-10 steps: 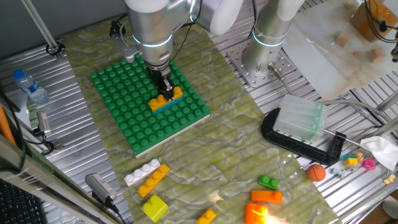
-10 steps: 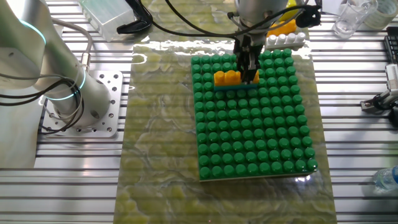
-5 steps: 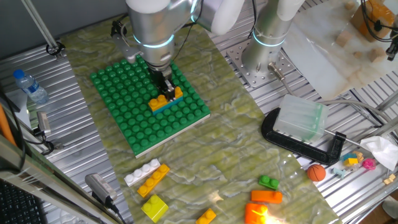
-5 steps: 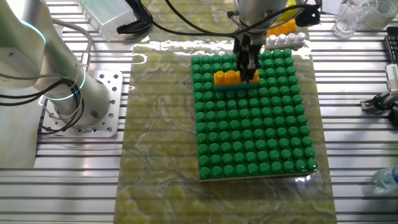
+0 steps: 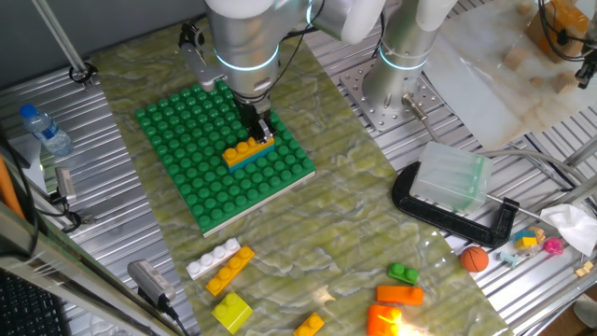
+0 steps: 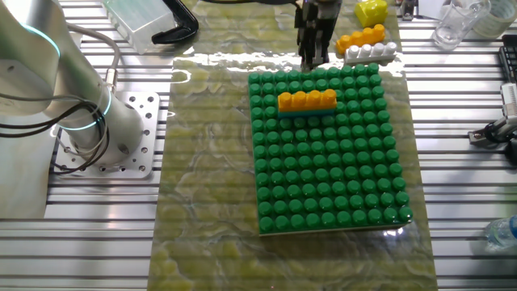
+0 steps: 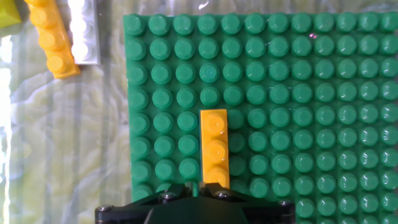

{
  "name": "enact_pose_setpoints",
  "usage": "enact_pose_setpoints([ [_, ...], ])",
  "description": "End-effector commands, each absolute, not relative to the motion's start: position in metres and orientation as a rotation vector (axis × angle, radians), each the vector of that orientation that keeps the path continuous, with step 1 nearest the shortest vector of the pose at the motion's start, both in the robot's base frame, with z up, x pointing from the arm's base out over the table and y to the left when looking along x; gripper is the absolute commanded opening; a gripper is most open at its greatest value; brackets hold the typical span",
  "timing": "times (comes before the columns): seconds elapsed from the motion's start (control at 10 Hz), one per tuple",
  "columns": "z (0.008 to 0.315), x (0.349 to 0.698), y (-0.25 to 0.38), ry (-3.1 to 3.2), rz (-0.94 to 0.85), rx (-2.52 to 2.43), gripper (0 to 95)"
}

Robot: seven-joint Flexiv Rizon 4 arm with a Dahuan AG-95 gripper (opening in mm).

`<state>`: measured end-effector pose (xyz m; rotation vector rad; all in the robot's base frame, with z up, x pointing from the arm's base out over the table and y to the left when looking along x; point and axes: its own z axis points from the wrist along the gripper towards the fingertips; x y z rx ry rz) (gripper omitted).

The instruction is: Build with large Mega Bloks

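The yellow-orange bar (image 6: pixel 307 100) sits on a cyan brick (image 5: pixel 250 156), pressed onto the green baseplate (image 6: pixel 331 186) at frame centre. Above its far end, the pincer (image 6: pixel 313 50) hangs empty, fingers nearly together; lift straight up to avoid dislodging it

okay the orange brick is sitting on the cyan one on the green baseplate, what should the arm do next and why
Probably travel to the loose bricks off the baseplate, such as the white brick. The orange brick sits on the cyan brick, and the gripper has lifted clear with nothing in it.
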<state>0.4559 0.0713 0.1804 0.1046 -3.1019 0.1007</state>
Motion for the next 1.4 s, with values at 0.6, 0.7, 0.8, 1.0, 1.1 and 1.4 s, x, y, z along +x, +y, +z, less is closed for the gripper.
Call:
enact_pose_setpoints([
  [0.6,0.162,0.450,0.060,-3.111,0.115,0.085,0.0],
  [0.7,0.162,0.449,0.055,-3.109,0.113,0.098,0.0],
  [0.8,0.161,0.448,0.043,-3.109,0.096,0.121,0.0],
  [1.0,0.159,0.450,0.037,-3.097,0.059,0.116,0.0],
  [1.1,0.158,0.452,0.038,-3.097,0.048,0.116,0.0],
  [1.4,0.157,0.453,0.040,-3.088,0.017,0.156,0.0],
])
